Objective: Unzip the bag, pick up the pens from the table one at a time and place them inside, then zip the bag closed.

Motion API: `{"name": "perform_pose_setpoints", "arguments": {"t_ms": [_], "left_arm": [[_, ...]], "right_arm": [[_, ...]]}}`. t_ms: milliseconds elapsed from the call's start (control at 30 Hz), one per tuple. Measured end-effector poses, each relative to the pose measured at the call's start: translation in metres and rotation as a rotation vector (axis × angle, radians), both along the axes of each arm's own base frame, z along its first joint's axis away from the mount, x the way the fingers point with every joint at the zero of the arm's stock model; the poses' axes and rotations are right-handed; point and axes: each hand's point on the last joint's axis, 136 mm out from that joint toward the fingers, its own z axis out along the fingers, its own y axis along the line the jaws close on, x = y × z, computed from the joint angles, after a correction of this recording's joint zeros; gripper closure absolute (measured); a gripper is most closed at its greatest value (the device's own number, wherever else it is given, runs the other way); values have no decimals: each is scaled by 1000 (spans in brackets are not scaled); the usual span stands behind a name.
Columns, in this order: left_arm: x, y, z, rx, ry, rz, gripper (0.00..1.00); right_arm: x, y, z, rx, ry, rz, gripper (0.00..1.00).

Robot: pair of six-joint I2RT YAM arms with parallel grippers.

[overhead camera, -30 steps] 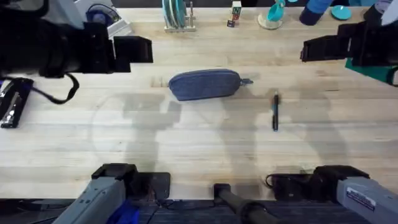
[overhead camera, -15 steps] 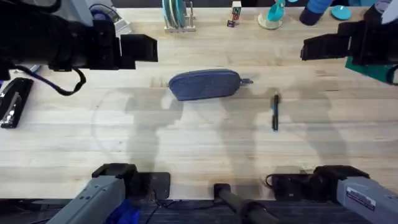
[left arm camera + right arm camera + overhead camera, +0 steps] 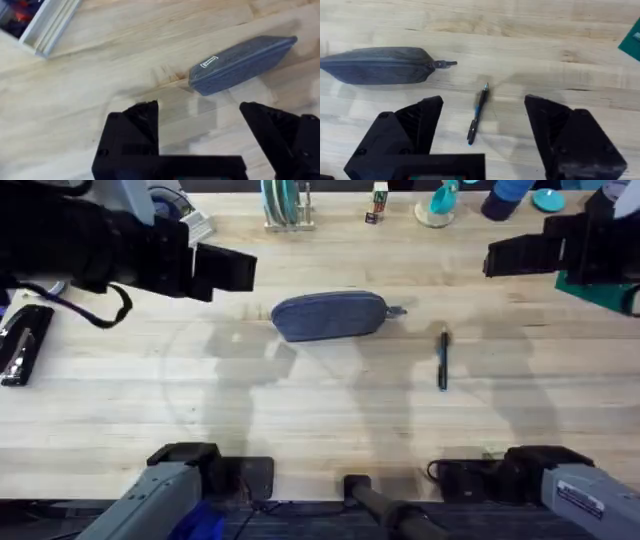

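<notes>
Pen (image 3: pixel 477 114) on table, right fingers (image 3: pixel 412 127) open.

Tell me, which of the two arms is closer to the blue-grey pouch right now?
The left. Its gripper hangs just off the pouch's far-left end, while the right gripper hangs much farther off, beyond the pen.

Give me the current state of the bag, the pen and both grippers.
bag: zipped shut, lying on the table, pull toward the pen.
pen: loose on the table, clear of the bag.
left gripper: open, empty, above the table near the bag.
right gripper: open, empty, above the table near the pen.
</notes>
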Motion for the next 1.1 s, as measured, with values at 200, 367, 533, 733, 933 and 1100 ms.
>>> {"name": "perform_pose_setpoints", "arguments": {"t_ms": [200,367,533,733,933,1100], "left_arm": [[12,3,-8,-37,0,-136,8],[17,-3,-14,-147,-18,-304,8],[11,-18,-25,-275,-30,-523,8],[23,-28,-45,-369,-107,-740,7],[45,-29,-87,-417,-220,-917,4],[54,-30,-110,-451,-282,-973,4]], "right_arm": [[0,0,0,0,0,0,5],[1,0,1,0,-4,0,5],[2,0,1,0,-9,0,5],[2,0,2,0,-11,0,4],[4,0,3,0,-21,0,4],[4,0,3,-3,-22,4,5]]}}
